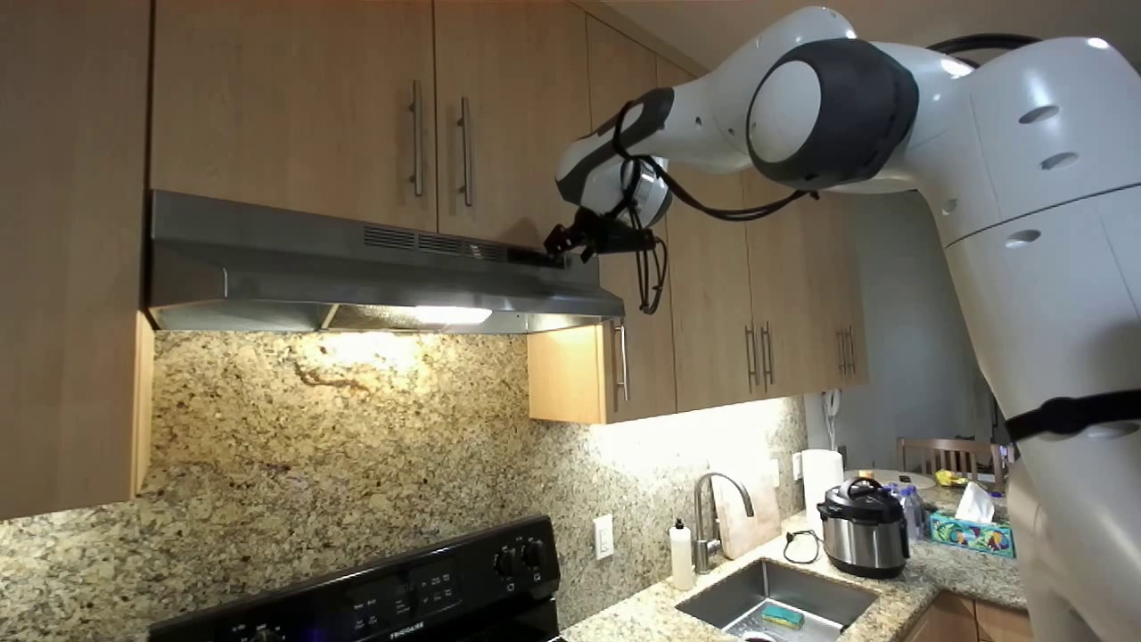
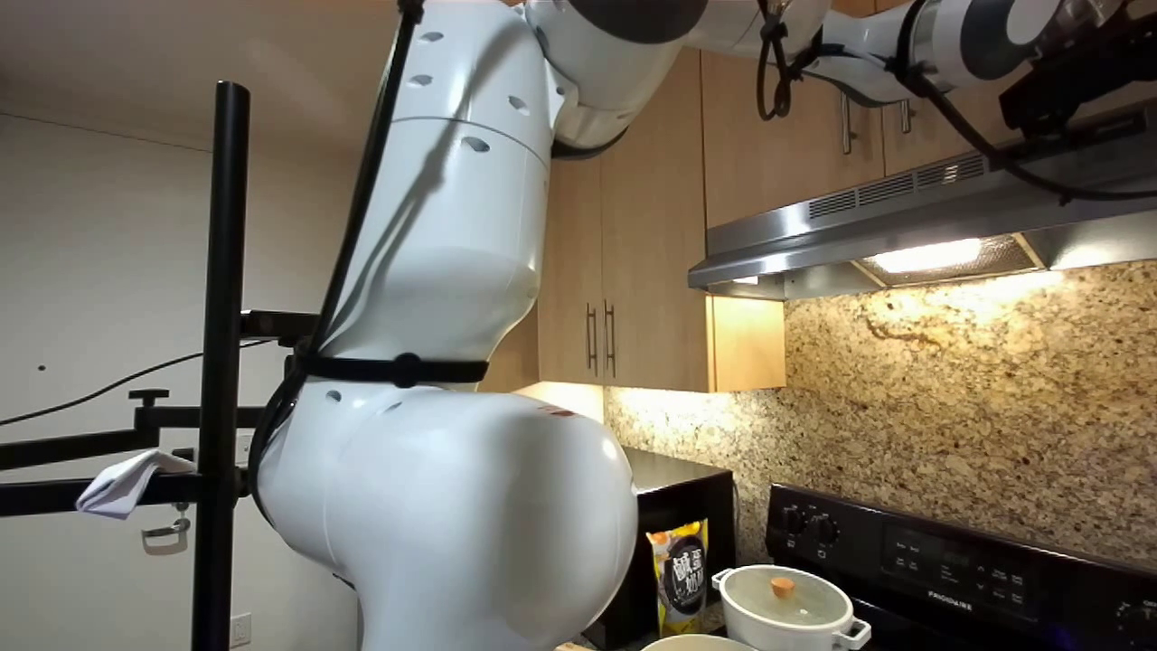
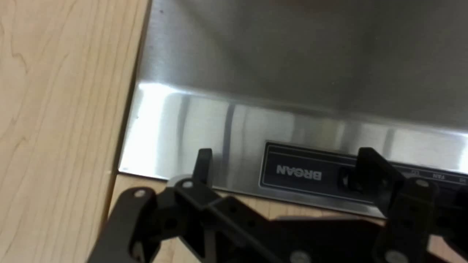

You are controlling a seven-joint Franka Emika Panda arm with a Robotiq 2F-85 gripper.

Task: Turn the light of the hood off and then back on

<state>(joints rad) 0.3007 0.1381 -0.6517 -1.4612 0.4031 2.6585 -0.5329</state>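
One range hood (image 1: 392, 276), wide and shallow, brushed steel, mounted beneath wooden cabinets (image 1: 294, 107) with bar handles; vent slots (image 1: 388, 236) in a row along the upper front. One light (image 2: 926, 256), rectangular, set in the hood's underside; lit in both exterior views, with a warm glow across the speckled stone backsplash (image 1: 267, 428) below. One label strip (image 3: 299, 184), black, on the steel front; BROAN lettering, upside down in the wrist view, with smaller FAN print farther along.

One tool (image 3: 284, 160), black, at the end of a white robot arm (image 1: 1007, 178); positioned at the hood's upper front, near one end, by the adjoining cabinet. Released, with fingers (image 3: 202, 166) spread wide: one before bare steel beside the strip, one before the strip itself. Contact with the hood: impossible to tell.

One stove (image 1: 392, 597), black, with upright control panel, below the hood. One pot (image 2: 786, 624), white, with clear lid and wooden knob, before that panel. One snack bag (image 2: 682, 579), yellow and black, upright just beside the pot.

One surface (image 1: 637, 615), speckled stone, with steel sink (image 1: 731, 597); sponge (image 1: 782, 615), green and yellow, inside. Near the sink: curved faucet (image 1: 700, 526); white soap bottle (image 1: 681, 557); pressure cooker (image 1: 863, 535), steel and black. Farther along: patterned tissue box (image 1: 972, 533).
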